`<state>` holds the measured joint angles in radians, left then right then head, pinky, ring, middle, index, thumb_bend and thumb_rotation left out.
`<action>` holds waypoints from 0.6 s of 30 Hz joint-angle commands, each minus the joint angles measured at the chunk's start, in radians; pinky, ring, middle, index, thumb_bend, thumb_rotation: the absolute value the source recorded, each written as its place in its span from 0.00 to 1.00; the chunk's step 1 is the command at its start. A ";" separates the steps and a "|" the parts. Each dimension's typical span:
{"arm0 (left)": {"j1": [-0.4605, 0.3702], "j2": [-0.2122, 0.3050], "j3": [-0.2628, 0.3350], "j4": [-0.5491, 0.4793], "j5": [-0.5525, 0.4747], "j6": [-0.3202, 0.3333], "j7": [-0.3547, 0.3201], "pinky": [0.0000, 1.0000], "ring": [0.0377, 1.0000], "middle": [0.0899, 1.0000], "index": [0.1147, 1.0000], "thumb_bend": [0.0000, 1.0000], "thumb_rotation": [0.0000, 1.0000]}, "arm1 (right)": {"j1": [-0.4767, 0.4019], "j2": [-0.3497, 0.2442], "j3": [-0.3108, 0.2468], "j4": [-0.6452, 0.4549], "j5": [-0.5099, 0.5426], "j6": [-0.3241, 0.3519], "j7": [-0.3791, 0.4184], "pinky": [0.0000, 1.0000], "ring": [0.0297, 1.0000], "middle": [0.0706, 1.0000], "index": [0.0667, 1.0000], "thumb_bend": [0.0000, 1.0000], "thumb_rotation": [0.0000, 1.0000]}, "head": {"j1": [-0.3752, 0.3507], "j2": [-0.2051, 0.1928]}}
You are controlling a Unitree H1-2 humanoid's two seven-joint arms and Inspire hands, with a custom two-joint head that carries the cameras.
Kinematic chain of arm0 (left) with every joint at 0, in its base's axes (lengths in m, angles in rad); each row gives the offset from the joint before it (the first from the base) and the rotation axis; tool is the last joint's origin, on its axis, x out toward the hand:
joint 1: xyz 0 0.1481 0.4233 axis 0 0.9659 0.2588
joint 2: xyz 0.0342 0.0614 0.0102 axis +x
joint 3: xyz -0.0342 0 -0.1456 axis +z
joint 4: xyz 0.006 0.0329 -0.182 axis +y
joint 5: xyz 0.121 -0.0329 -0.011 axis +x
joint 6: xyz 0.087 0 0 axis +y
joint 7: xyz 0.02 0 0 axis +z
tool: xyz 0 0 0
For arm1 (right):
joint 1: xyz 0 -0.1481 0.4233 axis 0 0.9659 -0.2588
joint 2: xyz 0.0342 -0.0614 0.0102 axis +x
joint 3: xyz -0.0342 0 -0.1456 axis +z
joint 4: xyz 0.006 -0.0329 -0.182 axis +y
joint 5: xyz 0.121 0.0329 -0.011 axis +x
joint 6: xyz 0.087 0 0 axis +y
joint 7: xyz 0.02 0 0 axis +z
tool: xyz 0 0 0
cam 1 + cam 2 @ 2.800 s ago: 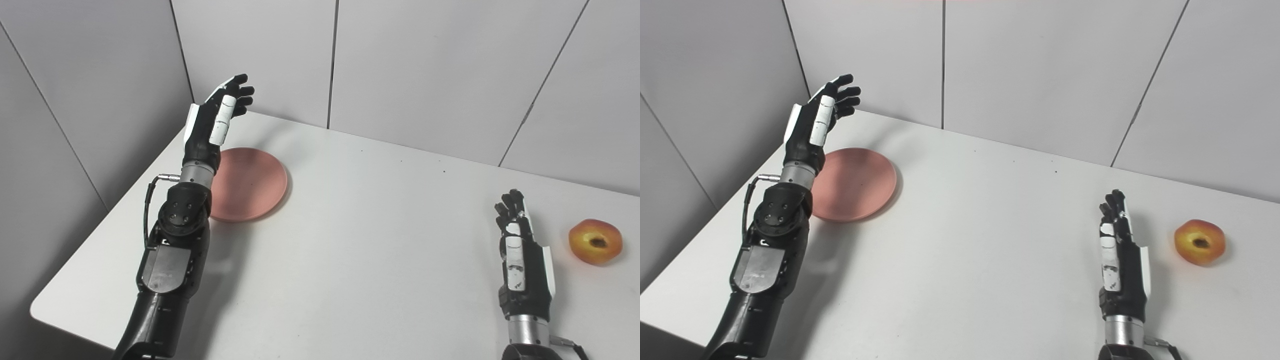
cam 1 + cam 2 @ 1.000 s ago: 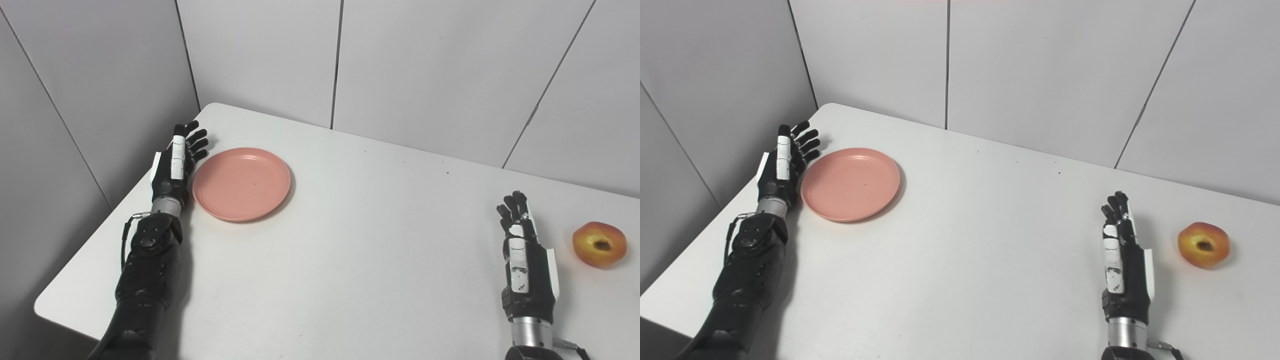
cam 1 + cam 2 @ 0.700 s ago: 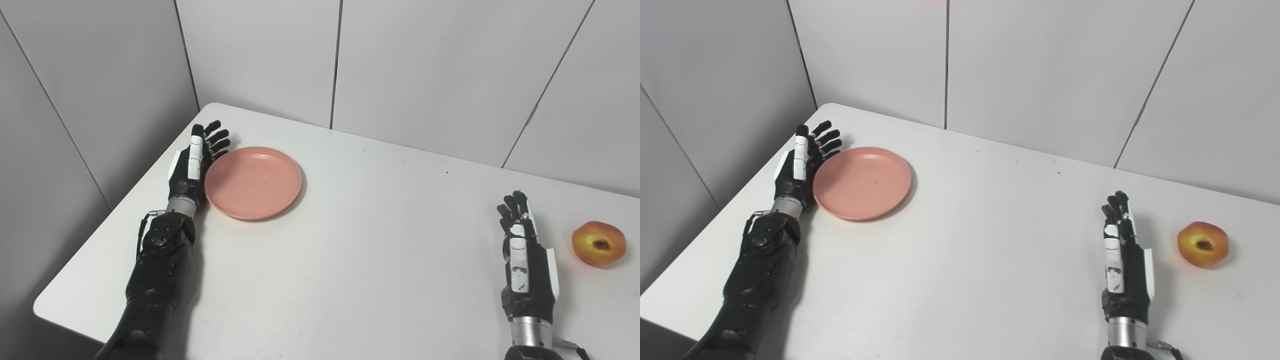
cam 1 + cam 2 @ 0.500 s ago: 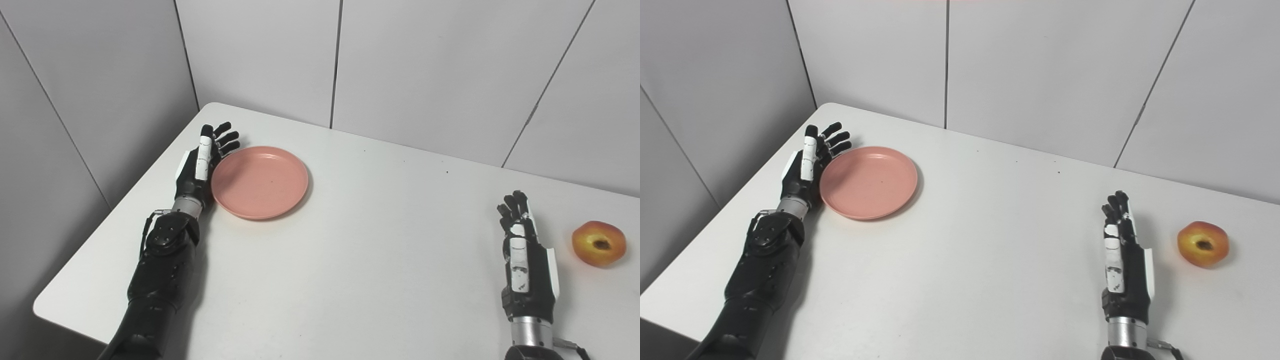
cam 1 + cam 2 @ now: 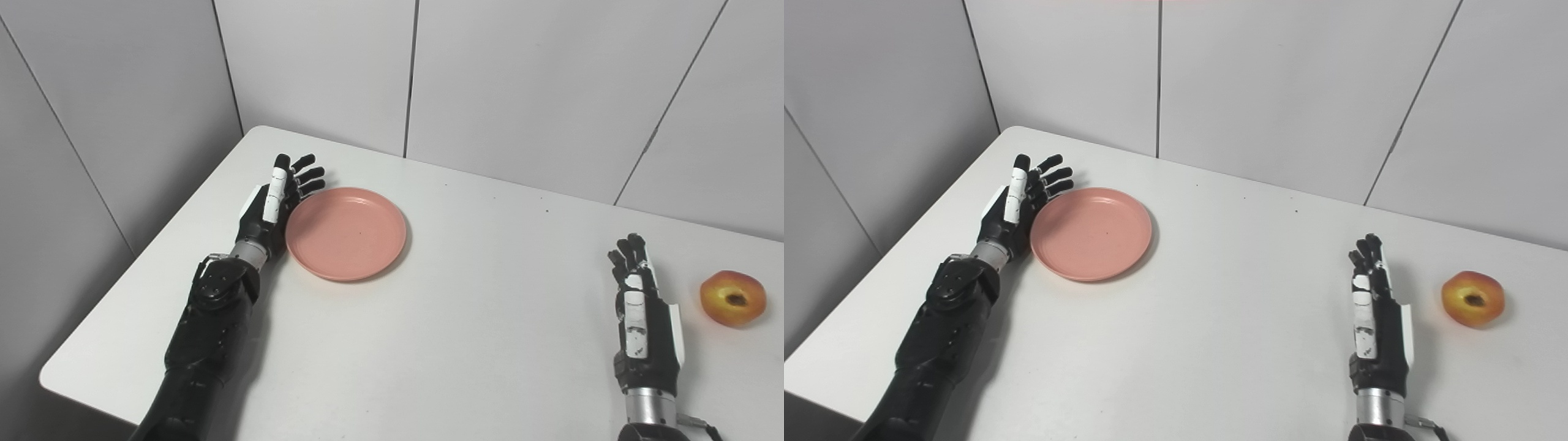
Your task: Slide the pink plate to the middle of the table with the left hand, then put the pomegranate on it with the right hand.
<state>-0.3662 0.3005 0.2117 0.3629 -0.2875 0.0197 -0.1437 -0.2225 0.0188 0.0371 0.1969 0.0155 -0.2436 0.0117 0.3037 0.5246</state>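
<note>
Left hand (image 5: 272, 202) stood upright in the left eye view, fingers spread, its edge against the pink plate (image 5: 346, 233). We saw the plate had slid right from where it was a second ago, though it remained left of the middle of the table (image 5: 465, 318); we judged the push unfinished.

Right eye view: the right hand (image 5: 1375, 324) rested open, unmoved, holding nothing, with the pomegranate (image 5: 1472, 299) near it on the right, untouched.
</note>
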 commanded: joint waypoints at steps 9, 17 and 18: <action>-0.030 -0.033 -0.047 -0.038 0.048 -0.007 -0.003 0.87 0.88 0.87 0.87 0.86 1.00 | 0.030 0.012 -0.002 0.036 -0.022 0.010 -0.019 0.99 0.93 0.93 0.94 0.59 0.95 | -0.041 0.015; -0.028 -0.049 -0.072 -0.060 0.080 0.013 0.007 0.90 0.90 0.89 0.89 0.89 1.00 | 0.031 0.022 0.002 0.016 -0.030 0.029 -0.027 0.99 0.93 0.93 0.94 0.59 0.96 | -0.074 0.034; -0.027 -0.052 -0.076 -0.065 0.086 0.013 0.009 0.90 0.90 0.89 0.89 0.89 1.00 | 0.032 0.025 0.002 0.013 -0.033 0.033 -0.029 0.98 0.93 0.93 0.94 0.60 0.95 | -0.074 0.034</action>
<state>-0.3662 0.2565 0.1432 0.3285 -0.2123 0.0326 -0.1367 -0.2236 0.0312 0.0369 0.1907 -0.0169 -0.2225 -0.0111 0.2301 0.5584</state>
